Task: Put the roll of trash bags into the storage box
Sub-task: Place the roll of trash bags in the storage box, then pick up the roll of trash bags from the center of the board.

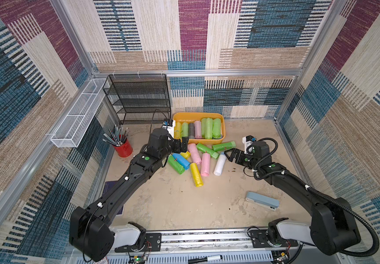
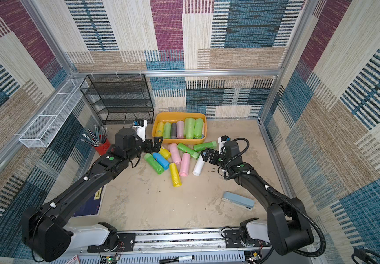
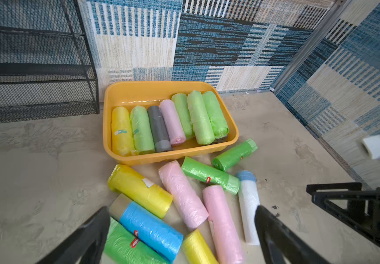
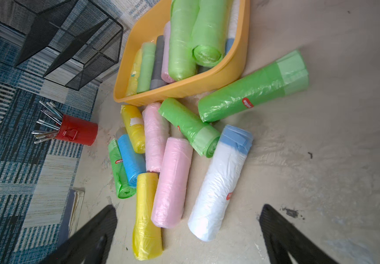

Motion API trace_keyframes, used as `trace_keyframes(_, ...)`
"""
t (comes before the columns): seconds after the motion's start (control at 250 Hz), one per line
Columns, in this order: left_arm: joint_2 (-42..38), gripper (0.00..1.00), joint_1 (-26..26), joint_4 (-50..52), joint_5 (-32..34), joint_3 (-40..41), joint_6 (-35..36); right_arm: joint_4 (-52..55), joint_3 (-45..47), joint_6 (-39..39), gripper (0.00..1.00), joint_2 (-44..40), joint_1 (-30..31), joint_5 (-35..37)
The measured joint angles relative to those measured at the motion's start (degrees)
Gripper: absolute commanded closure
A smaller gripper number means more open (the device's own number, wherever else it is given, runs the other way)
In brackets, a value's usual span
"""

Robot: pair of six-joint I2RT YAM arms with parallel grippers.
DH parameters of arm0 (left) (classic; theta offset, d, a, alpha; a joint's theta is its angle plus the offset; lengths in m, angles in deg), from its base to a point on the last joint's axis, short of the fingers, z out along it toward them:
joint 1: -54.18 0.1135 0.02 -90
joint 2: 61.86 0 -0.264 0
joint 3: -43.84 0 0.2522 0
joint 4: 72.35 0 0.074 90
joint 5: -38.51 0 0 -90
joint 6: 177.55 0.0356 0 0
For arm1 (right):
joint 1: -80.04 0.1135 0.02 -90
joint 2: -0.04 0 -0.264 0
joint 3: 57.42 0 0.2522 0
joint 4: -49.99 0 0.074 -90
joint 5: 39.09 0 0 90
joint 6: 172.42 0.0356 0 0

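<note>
Along the left wall a white wire-mesh basket [image 1: 74,118] is hung. A black mesh shelf rack [image 1: 138,100] is set in the back left corner, with a red pencil cup [image 1: 123,148] just before it. The left gripper [image 1: 183,145] is held over the left end of the loose trash-bag rolls [image 1: 205,164], by the near-left corner of the storage box [image 1: 198,115]. Its fingers are spread wide and nothing is gripped. Nine rolls are scattered on the table [image 1: 173,205] just before the box's near rim, several touching. The box is set close to the back wall, right of the rack. Rolls are packed side by side in it, and a bare strip is left along its far wall. The right gripper [image 1: 230,155] is seen just beside the white roll [image 1: 220,165] at the pile's right edge, fingers wide apart, nothing held. Bare table is left right of the box and before the pile. A blue-grey stapler [image 1: 262,200] lies well apart from the rolls.
</note>
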Motion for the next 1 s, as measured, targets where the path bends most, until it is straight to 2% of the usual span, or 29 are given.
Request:
trace_keyframes(0.184,-6.3,0.01,0.1,0.4,1.9,7.1,-2.1,0.2,-1.5,0.0,0.01,4.1,0.0,-1.7)
trace_keyframes(0.384,-11.6,0.02,0.1,2.1,2.9,11.3,-5.2,0.2,-3.2,0.6,0.0,7.2,0.1,-3.5)
trace_keyframes(0.52,-15.0,0.01,0.1,3.0,2.6,14.7,-8.0,0.2,-3.9,1.3,0.05,9.0,0.2,-3.9)
trace_keyframes(0.708,-16.3,0.02,0.1,3.0,1.0,16.2,-10.3,-0.9,-2.0,2.6,0.2,10.8,0.5,-4.2)
trace_keyframes(1.0,-13.3,0.02,0.1,3.0,-0.8,14.9,-11.3,-2.4,-3.4,3.4,0.27,16.3,1.3,-6.0)
